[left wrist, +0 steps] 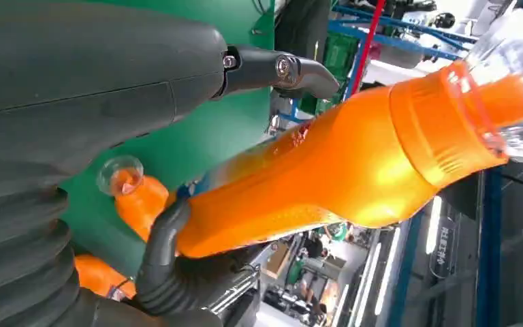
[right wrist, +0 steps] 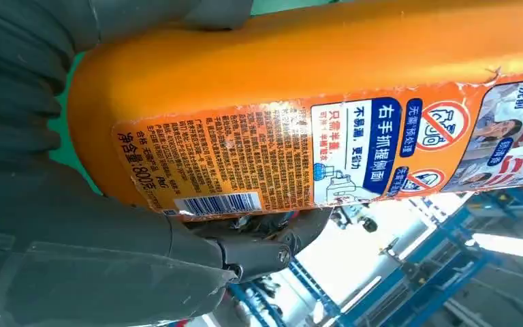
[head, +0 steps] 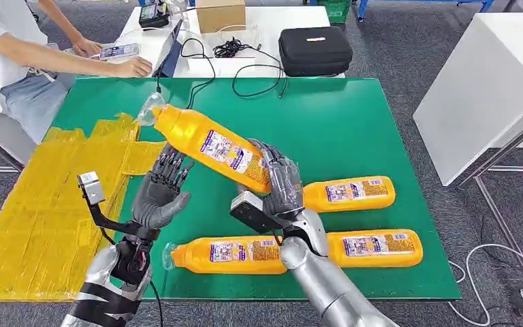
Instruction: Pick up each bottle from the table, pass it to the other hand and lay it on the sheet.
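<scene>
While the green table [head: 354, 129] bears the yellow sheet [head: 48, 204] and 3 lying bottles [head: 235, 255], the right hand [head: 279, 184] grips a raised bottle [head: 211, 146] by its base; the left hand [head: 160, 194] is spread beneath it, holding nothing.

You had the raised bottle [head: 211, 146] above the middle of the desk [head: 354, 122], its base in the right hand [head: 279, 184] and its cap end tilted up toward the far left. The left hand [head: 158, 194] stood just left of it, under the bottle's shoulder. Three more bottles lay on the desk: one [head: 228, 255] at the near edge, between the two arms, another [head: 376, 246] to its right, and a third [head: 349, 193] behind that one. The sheet [head: 48, 211] covered the desk's left end. Beyond the desk's far edge sat a case [head: 314, 49], with a box [head: 220, 15] to its left, and a person [head: 20, 61] sat at the far left.
</scene>
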